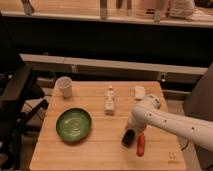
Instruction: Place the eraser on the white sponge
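Observation:
The eraser (128, 138), a small flat black block, lies on the wooden table (100, 150) at the front right, right beside the orange carrot-shaped object (141, 145). The white sponge (139, 92) lies near the table's back right edge, well behind the eraser. My white arm (170, 122) reaches in from the right and bends down. My gripper (131, 130) is at its end, directly over the eraser and touching or nearly touching it. The arm hides most of the gripper.
A white cup (64, 86) stands at the back left. A green plate (73, 125) lies at the front left. A white bottle-like figure (109, 100) stands mid-table. A dark chair or cart (17, 100) stands left of the table.

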`<state>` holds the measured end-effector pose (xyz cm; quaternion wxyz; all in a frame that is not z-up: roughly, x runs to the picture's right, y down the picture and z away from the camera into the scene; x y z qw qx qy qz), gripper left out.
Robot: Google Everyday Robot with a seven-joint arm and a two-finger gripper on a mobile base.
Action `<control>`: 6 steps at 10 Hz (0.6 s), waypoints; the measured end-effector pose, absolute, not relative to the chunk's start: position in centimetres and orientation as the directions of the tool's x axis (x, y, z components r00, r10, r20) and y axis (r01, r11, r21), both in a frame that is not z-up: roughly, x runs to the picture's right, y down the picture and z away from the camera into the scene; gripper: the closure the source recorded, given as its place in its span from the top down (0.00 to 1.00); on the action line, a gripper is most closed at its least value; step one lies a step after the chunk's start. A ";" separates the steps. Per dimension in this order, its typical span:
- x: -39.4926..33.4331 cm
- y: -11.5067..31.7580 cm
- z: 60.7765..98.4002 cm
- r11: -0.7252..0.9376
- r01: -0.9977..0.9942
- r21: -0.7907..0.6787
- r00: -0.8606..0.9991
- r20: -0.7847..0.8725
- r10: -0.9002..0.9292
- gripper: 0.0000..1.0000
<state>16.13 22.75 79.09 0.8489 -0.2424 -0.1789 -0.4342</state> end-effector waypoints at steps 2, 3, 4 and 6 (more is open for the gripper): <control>16.8 22.9 79.0 0.508 0.821 -0.261 0.564 0.512 -0.648 0.10; 16.7 22.8 79.1 0.505 0.823 -0.258 0.560 0.515 -0.649 0.05; 16.7 22.7 79.2 0.504 0.825 -0.256 0.557 0.515 -0.651 0.04; 17.0 22.8 79.3 0.504 0.826 -0.253 0.556 0.517 -0.651 0.12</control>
